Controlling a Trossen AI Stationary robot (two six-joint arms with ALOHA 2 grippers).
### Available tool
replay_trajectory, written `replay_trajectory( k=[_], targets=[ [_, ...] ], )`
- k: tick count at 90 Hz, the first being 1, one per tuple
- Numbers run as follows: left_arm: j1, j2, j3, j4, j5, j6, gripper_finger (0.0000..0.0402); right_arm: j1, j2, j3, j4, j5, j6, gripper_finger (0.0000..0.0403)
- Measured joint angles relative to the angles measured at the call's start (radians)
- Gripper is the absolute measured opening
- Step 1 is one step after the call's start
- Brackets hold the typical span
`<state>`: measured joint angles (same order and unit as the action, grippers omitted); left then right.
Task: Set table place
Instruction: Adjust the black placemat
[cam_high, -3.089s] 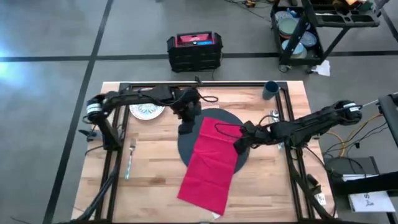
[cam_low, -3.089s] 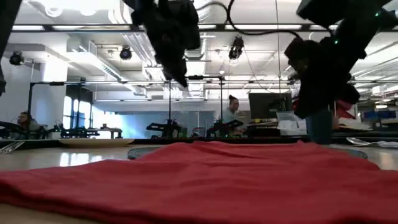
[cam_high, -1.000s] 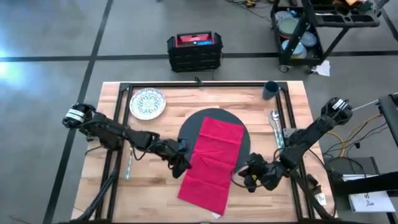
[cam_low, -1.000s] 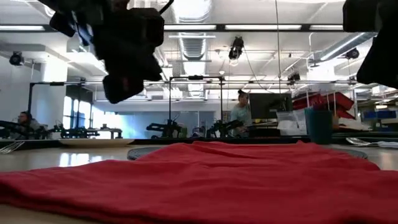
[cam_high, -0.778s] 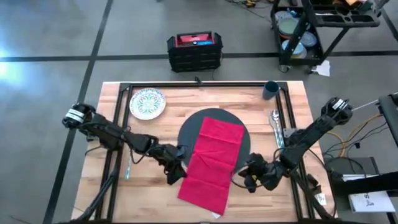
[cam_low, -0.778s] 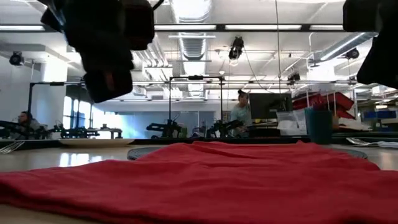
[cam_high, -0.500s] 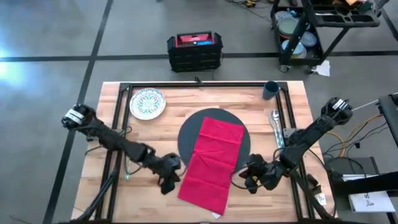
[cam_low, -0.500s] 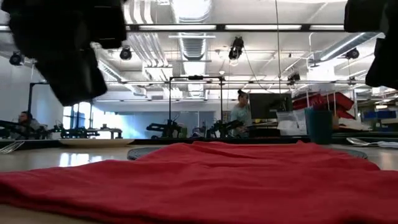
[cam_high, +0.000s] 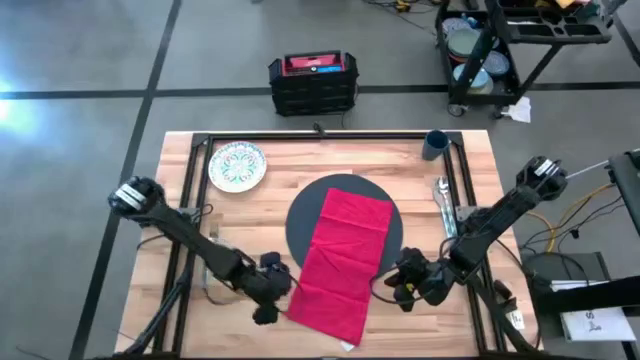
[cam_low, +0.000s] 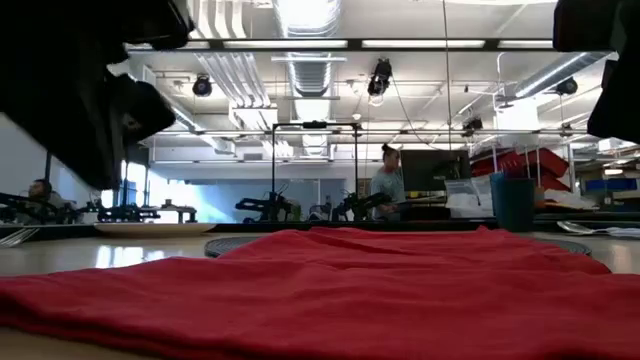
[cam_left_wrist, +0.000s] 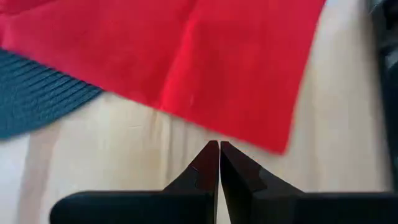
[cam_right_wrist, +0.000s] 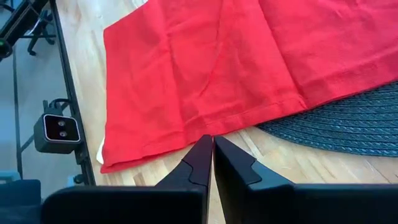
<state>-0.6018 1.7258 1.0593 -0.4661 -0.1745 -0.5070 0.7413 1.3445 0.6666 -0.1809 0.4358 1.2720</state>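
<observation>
Red cloth napkin (cam_high: 340, 265) lies across the round dark grey mat (cam_high: 300, 222) on the light wooden table (cam_high: 440, 325), hanging off its near side. Both grippers, left (cam_high: 264, 315) and right (cam_high: 392, 293), sit beside it, fingers pressed together, empty. Patterned white plate (cam_high: 236, 165), dark blue cup (cam_high: 435, 144) and, I think, a spoon (cam_high: 443, 197) are unplaced.

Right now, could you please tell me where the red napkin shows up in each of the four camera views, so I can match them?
High view: the red napkin runs diagonally from the mat toward the table's near edge.
Low view: the napkin fills the foreground.
Left wrist view: it lies just ahead of the shut left gripper.
Right wrist view: it lies beyond the shut right gripper.
Shared landmark: the dark grey mat under the napkin's far end.
</observation>
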Motion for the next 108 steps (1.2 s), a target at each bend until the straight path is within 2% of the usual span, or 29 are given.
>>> replay_trajectory(
  k=[8,16,25,36,46,55,71,84,95,108],
  targets=[
    [0.000,0.104,0.124,-0.172,0.000,0.079,0.0000,0.000,0.000,0.000,0.000,0.002,0.001,0.0002],
    [-0.001,0.151,0.190,-0.234,0.000,0.117,0.0000,-0.001,0.000,-0.001,0.011,0.010,0.027,0.0002],
    [-0.002,0.139,0.189,-0.198,0.000,0.131,0.0000,-0.002,0.000,-0.001,0.051,0.057,0.045,0.0002],
    [-0.011,0.088,0.128,-0.135,0.002,0.116,0.0000,-0.004,0.001,-0.001,0.100,0.154,0.046,0.0002],
    [-0.040,0.052,0.069,-0.018,0.055,0.102,0.0000,-0.006,0.036,-0.001,0.184,0.184,0.031,0.0002],
    [-0.098,0.048,0.039,0.075,0.079,0.092,0.0000,-0.004,0.123,0.007,0.274,0.125,-0.009,0.0002],
    [-0.188,0.058,0.022,0.081,0.047,0.089,0.0018,-0.006,0.349,0.138,0.262,-0.026,-0.054,0.0002],
    [-0.183,0.058,0.017,0.083,-0.021,0.087,0.0061,-0.008,0.478,0.263,0.271,-0.120,-0.147,0.0002],
    [-0.166,0.058,0.017,0.097,-0.047,0.080,0.0107,-0.002,0.525,0.348,0.275,-0.190,-0.221,0.0005],
    [-0.159,0.058,0.014,0.098,-0.117,0.112,0.0150,0.009,0.543,0.410,0.248,-0.206,-0.269,0.0029]
  ],
)
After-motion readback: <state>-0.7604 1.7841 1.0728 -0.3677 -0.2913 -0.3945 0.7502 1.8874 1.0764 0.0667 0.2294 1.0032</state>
